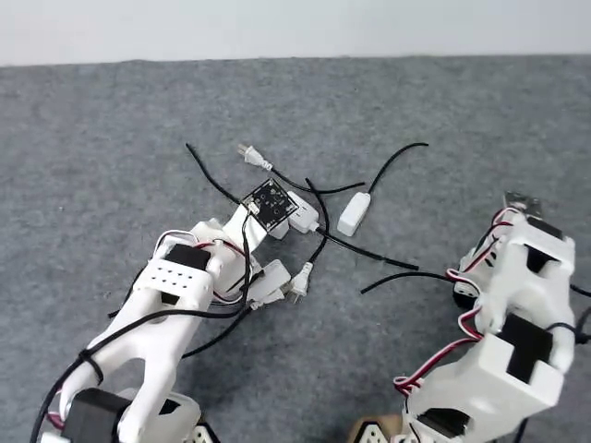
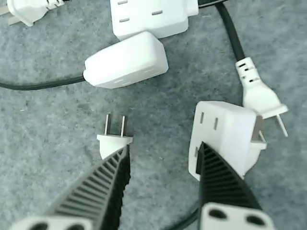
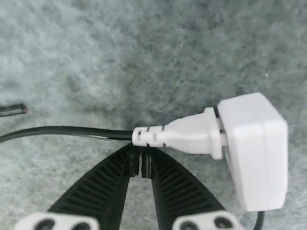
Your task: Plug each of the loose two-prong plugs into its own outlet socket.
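White two-prong plug (image 2: 114, 140), loose near the middle of the grey worktop (image 1: 111, 138); we log it at one fingertip of the spread left hand (image 2: 163, 163), an outlet socket (image 2: 225, 132) just beside the other. Right hand (image 3: 141, 165): pressed together beside a seated plug (image 3: 187, 134) in a second socket (image 3: 254, 148).

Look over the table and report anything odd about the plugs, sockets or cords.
The black cords stop in loose cut ends, connected to nothing, and several cross in a tangle beside the white socket.
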